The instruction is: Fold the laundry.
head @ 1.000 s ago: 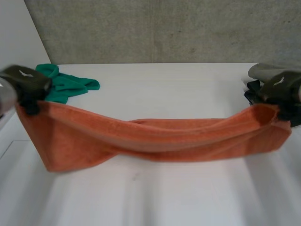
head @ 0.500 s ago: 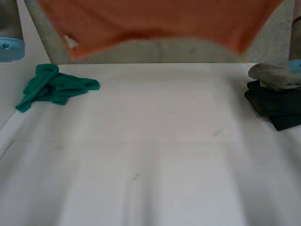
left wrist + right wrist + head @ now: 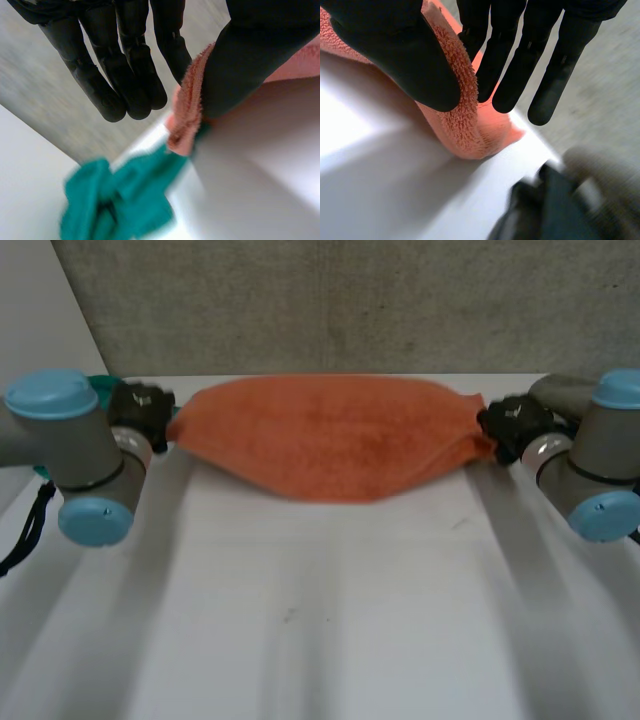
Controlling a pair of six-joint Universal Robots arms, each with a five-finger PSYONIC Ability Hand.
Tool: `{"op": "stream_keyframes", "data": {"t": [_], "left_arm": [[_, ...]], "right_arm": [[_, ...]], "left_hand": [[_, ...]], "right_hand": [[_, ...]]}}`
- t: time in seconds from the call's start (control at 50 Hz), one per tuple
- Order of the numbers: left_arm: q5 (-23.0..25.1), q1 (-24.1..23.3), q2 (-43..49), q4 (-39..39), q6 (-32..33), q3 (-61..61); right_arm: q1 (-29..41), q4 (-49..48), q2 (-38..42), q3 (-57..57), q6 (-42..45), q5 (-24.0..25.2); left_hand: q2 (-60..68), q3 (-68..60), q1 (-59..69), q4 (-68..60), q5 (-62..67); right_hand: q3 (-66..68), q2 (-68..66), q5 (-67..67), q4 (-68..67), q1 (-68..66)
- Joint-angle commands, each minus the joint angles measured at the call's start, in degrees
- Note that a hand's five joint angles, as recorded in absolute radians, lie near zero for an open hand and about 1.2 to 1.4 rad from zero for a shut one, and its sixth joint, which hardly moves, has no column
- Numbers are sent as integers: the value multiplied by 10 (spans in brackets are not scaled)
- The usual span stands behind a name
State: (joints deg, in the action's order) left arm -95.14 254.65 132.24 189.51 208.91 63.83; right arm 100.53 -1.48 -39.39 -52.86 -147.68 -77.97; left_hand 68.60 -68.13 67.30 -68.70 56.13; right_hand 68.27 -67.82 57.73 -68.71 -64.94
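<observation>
Lowered from overhead, the towel (image 3: 330, 440) is pinched at each end by the left hand (image 3: 140, 412) and right hand (image 3: 512, 426) and should be laid down level

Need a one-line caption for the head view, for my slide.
Left hand and right hand each pinch one end of the orange towel, stretched across the far side of the white table.

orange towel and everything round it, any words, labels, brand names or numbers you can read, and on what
No text can be read in these views.
orange towel: plain terry, no tag or print showing.
left robot hand and right robot hand: plain black in the wrist views, no lettering.
green cloth and dark clothes pile: blurred, no print can be made out.
</observation>
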Motion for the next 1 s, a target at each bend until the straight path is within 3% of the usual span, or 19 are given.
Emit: {"op": "stream_keyframes", "data": {"t": [0.02,0.1,0.18,0.3,0.34,0.4,0.56,0.74,0.82,1.0], "left_arm": [[-31,-6,-57,-112,82,102],[-43,3,-148,-187,115,195],[-24,10,-227,-284,177,274],[31,49,-302,-335,272,355],[41,60,-312,-322,301,358],[38,56,-309,-298,316,340],[17,-2,-193,-203,205,186],[-72,-33,-16,-186,148,-23],[-104,-36,41,-203,149,-98],[-108,-42,98,-205,150,-211]], "right_arm": [[-12,143,-36,-59,55,-10],[-33,271,-119,-117,98,-31],[-59,391,-196,-181,148,-34],[-100,452,-242,-251,300,-23],[-103,435,-242,-258,345,-25],[-96,410,-230,-252,333,-28],[-56,216,-178,-200,169,-53],[-24,2,-106,-164,118,-75],[-13,-44,-73,-136,122,-101],[-9,-58,-5,-53,137,-142]], "left_hand": [[114,-119,127,-113,139],[114,-119,127,-113,139],[114,-119,127,-113,139],[114,-119,127,-113,139],[114,-119,127,-113,139],[114,-119,127,-113,139],[114,-119,127,-113,139],[114,-119,127,-113,139],[114,-119,127,-113,139],[114,-119,127,-113,139]], "right_hand": [[117,-122,123,-113,-151],[117,-122,123,-113,-151],[117,-122,123,-113,-151],[117,-122,123,-113,-151],[117,-122,123,-113,-151],[117,-122,123,-113,-151],[117,-122,123,-113,-151],[117,-122,123,-113,-151],[117,-122,123,-113,-151],[117,-122,123,-113,-151]]}}
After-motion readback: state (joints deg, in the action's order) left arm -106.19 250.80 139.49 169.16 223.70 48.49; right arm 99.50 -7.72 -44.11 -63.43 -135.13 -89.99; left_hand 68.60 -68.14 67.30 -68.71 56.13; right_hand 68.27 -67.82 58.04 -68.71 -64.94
